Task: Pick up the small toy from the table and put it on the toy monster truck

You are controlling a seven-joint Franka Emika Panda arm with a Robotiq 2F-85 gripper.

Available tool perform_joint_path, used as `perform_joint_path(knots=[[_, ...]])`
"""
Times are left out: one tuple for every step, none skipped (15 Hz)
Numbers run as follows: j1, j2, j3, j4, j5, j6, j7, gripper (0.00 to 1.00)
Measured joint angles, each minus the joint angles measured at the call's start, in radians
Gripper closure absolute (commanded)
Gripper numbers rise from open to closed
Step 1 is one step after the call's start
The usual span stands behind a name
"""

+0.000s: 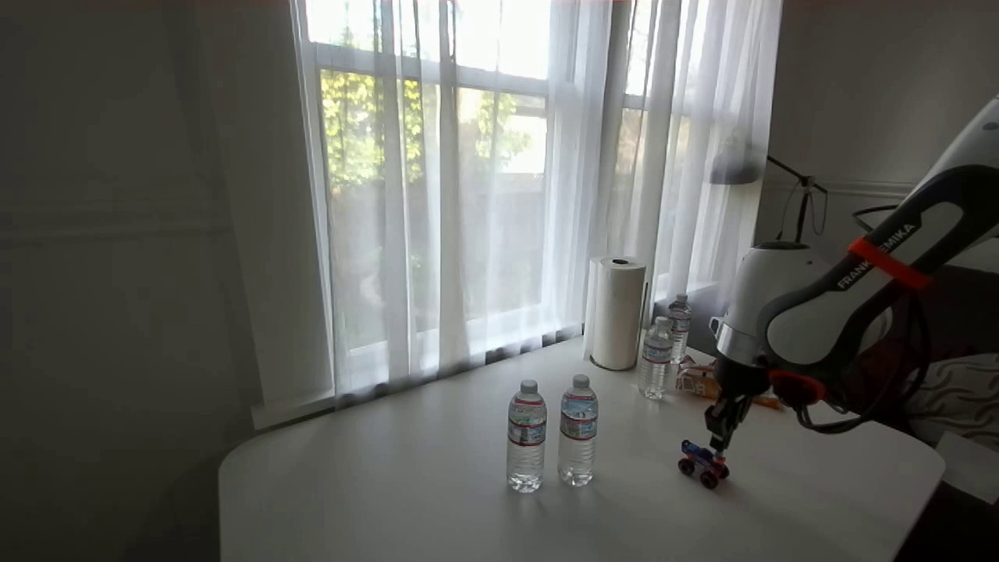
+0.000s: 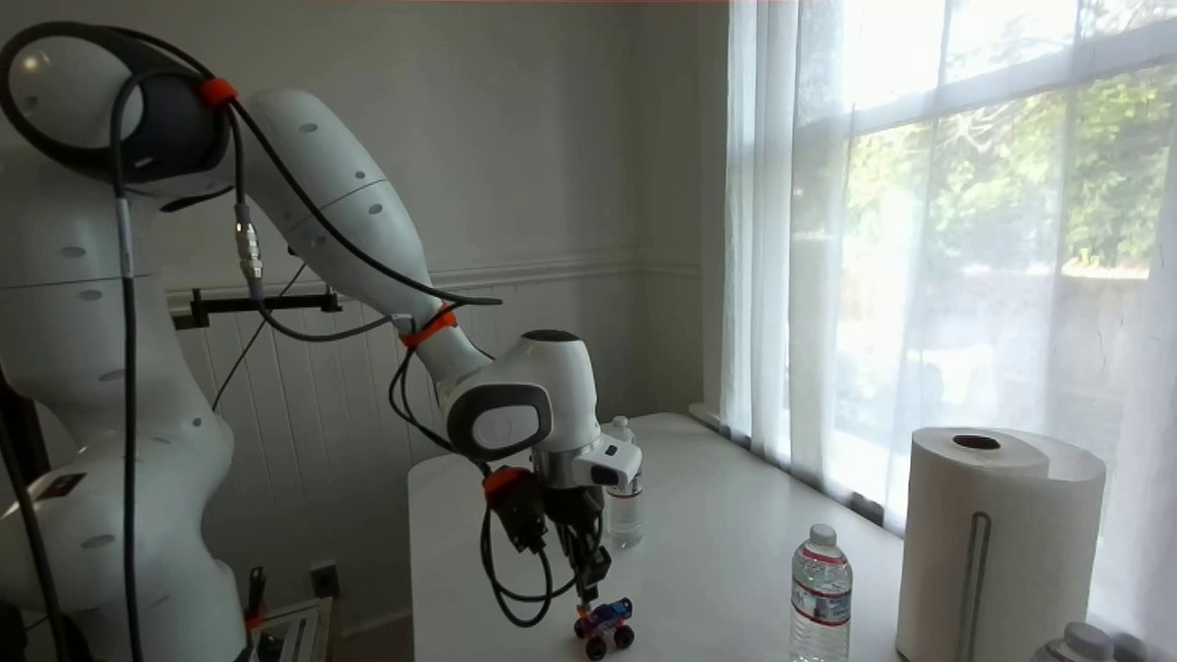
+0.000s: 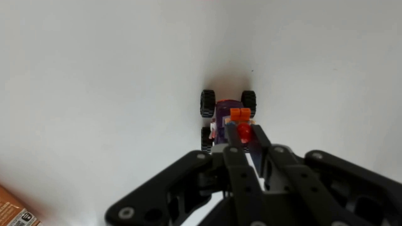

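Observation:
The small toy is a small figure with a red top and orange legs [image 3: 240,114] in the wrist view. My gripper [image 3: 244,129] is shut on its red part, with one finger on each side. The toy monster truck [image 3: 222,114] has a purple body and black wheels and lies right below the toy. The toy overlaps the truck's right side in this view. The truck stands on the table in both exterior views [image 1: 700,460] [image 2: 607,625], with the fingertips right above its one end. I cannot tell whether the toy touches the truck. The fingers hide the truck's rear part.
Two water bottles [image 1: 527,437] [image 1: 577,431] stand on the white table [image 1: 437,468]. More bottles [image 1: 657,361], a paper towel roll [image 1: 618,312] and a flat orange packet [image 1: 697,382] are near the window. The packet's corner [image 3: 12,207] shows in the wrist view.

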Motion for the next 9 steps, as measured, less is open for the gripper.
perform_joint_path(knots=[[0.002, 0.005, 0.000, 0.000, 0.000, 0.006, 0.000, 0.97], [0.002, 0.010, 0.000, 0.000, -0.001, 0.013, -0.001, 0.97], [0.002, 0.014, 0.000, 0.001, -0.001, 0.018, -0.001, 0.97], [0.002, 0.017, 0.000, 0.001, -0.002, 0.022, -0.001, 0.97], [0.002, 0.018, 0.000, 0.002, -0.002, 0.024, -0.002, 0.97], [0.002, 0.018, 0.000, 0.002, -0.002, 0.025, -0.003, 0.97], [0.002, 0.018, 0.000, 0.003, -0.002, 0.025, -0.004, 0.97], [0.002, 0.018, 0.000, 0.004, -0.002, 0.026, -0.006, 0.97], [0.002, 0.018, 0.000, 0.005, -0.002, 0.026, -0.009, 0.97]])
